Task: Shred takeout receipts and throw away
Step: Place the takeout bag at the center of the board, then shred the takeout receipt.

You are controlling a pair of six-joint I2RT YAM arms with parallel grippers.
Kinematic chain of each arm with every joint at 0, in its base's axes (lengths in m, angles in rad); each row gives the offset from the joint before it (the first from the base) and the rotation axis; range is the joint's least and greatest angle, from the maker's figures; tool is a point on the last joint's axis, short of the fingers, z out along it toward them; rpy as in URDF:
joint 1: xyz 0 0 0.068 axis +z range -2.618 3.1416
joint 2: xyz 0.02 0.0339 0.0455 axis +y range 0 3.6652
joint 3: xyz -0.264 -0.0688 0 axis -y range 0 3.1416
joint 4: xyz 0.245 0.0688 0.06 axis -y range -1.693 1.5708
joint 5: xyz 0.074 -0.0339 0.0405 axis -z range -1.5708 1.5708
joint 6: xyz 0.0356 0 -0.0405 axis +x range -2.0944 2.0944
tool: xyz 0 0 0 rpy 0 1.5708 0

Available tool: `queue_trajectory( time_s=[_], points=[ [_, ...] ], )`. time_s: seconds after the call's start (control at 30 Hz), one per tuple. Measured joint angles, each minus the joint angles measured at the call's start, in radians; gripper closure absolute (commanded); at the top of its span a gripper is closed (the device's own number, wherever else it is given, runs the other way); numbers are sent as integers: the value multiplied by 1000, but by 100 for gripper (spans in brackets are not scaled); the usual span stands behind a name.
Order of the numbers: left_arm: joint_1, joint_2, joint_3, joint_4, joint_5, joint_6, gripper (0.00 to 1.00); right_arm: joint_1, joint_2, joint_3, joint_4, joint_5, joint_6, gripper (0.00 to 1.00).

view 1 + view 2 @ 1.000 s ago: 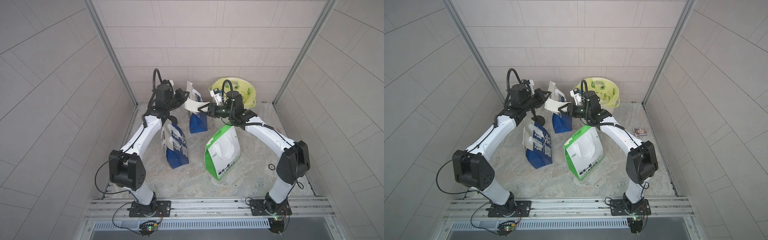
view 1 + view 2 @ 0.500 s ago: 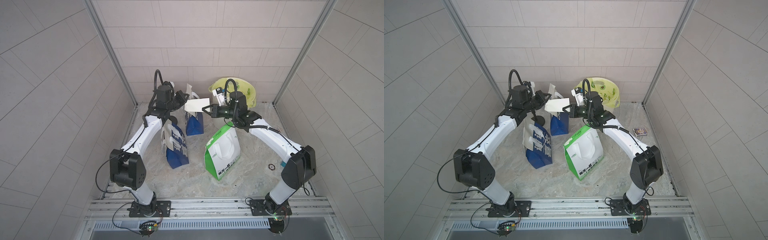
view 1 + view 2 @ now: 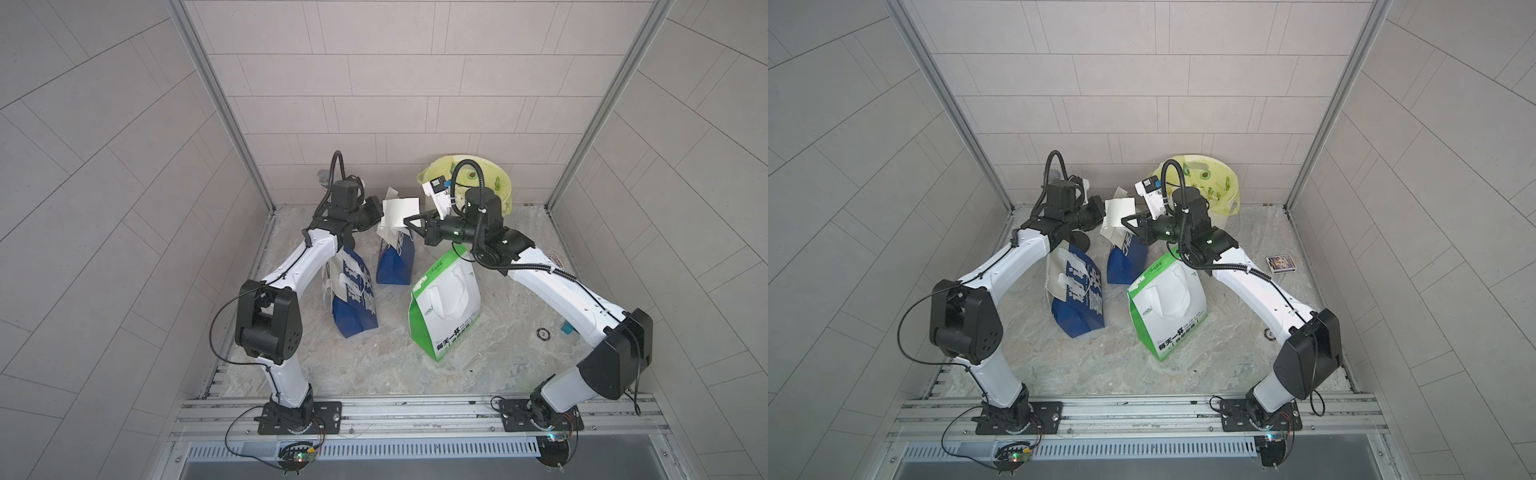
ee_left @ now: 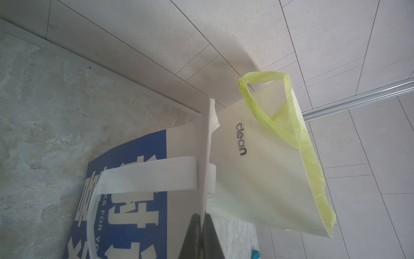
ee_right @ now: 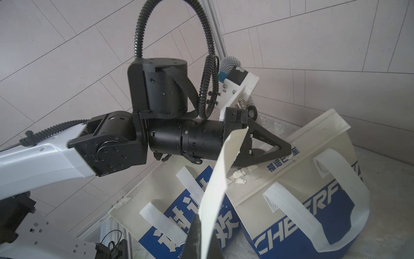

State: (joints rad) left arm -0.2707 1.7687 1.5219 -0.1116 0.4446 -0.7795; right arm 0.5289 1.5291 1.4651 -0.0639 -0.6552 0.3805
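Observation:
One white takeout receipt [image 3: 399, 212] [image 3: 1119, 212] hangs in the air above the small blue bag [image 3: 395, 262] at the back. My left gripper [image 3: 380, 214] [image 4: 203, 215] is shut on one side of it; in the left wrist view the paper [image 4: 207, 157] runs edge-on out of the jaws. From the opposite side my right gripper [image 3: 409, 220] [image 5: 201, 218] is shut on the same receipt [image 5: 221, 170], whose edge looks ragged near the left gripper [image 5: 289, 152].
A larger blue bag [image 3: 351, 299] and a green-and-white bag [image 3: 446, 299] stand in front. The bin with a yellow-green liner [image 3: 498, 183] [image 4: 268, 168] sits at the back right. A small printed box [image 3: 1281, 263] and a ring [image 3: 542, 332] lie on the floor at the right.
My right gripper has closed on the receipt that the left gripper held. The sheet, curved a second ago, now stands flatter and more upright between the two grippers.

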Motion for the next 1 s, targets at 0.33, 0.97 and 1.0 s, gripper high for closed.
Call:
queue_trajectory(
  time_s=[0.33,0.97,1.0],
  points=[
    [0,0,6,-13,-1,64,57,5,-179,-121,-70,153,-74,100],
    [2,-509,-139,105,128,296,29,-11,-612,-475,-66,256,45,100],
    [0,-531,-162,121,158,288,29,-11,-615,-481,-59,243,53,100]
  ],
)
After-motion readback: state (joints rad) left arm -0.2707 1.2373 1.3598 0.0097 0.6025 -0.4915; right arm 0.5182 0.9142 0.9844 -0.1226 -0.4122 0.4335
